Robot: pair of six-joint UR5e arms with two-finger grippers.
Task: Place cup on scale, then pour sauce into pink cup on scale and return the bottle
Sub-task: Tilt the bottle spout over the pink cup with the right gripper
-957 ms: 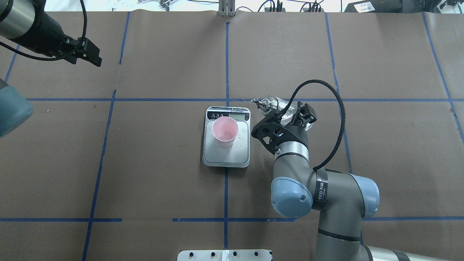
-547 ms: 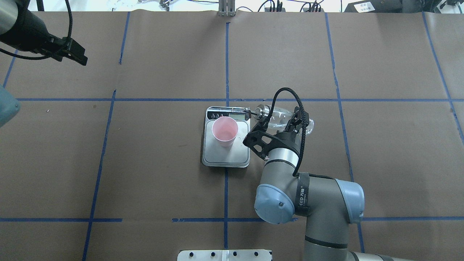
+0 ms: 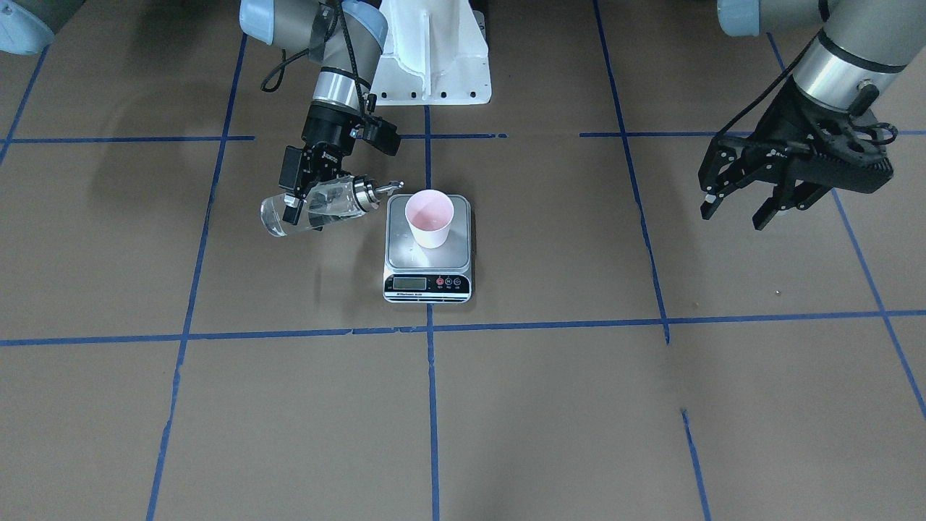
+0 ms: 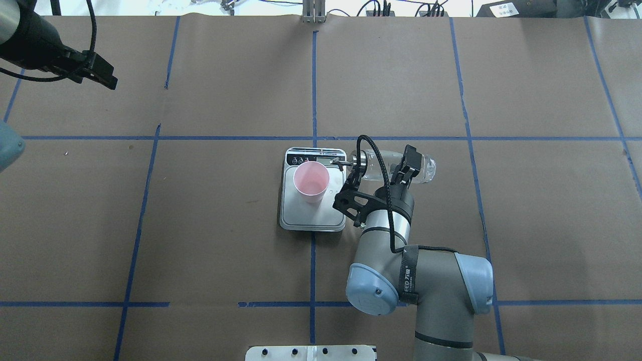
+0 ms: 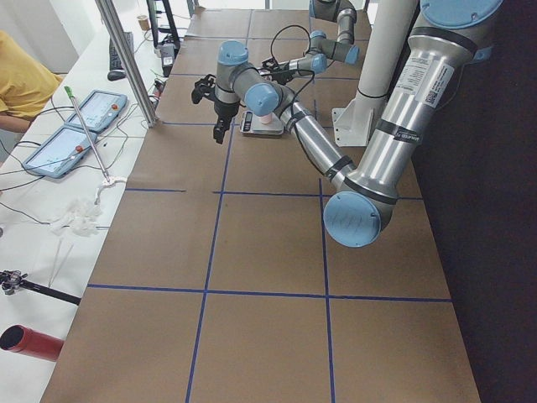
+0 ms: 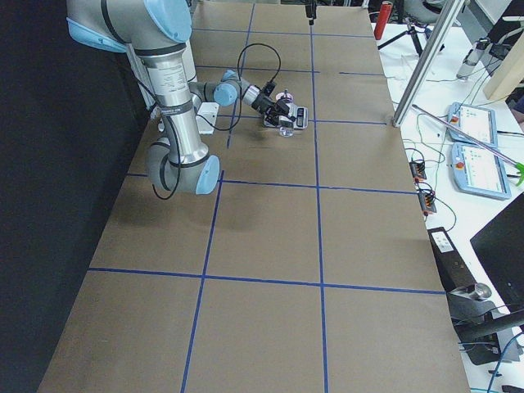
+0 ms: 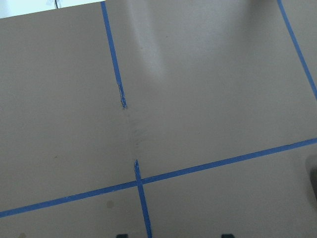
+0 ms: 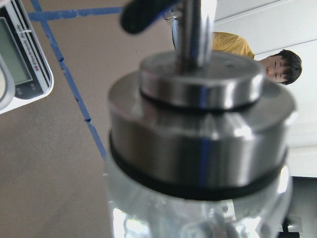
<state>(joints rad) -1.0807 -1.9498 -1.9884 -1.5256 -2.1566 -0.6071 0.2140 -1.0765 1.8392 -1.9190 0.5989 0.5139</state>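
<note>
With our right gripper (image 4: 381, 167) clamped on the near-level bottle (image 4: 424, 168), we must bring its spout (image 4: 340, 162) over the cup (image 4: 311, 181) before tipping further; left gripper (image 3: 732, 215) hangs spread.

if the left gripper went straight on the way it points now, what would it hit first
The left gripper would probably meet only bare table, near a blue tape crossing; its wrist view shows nothing else.

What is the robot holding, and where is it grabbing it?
The right end effector grips the bottle around its glass middle. The left end effector is open and empty.
</note>
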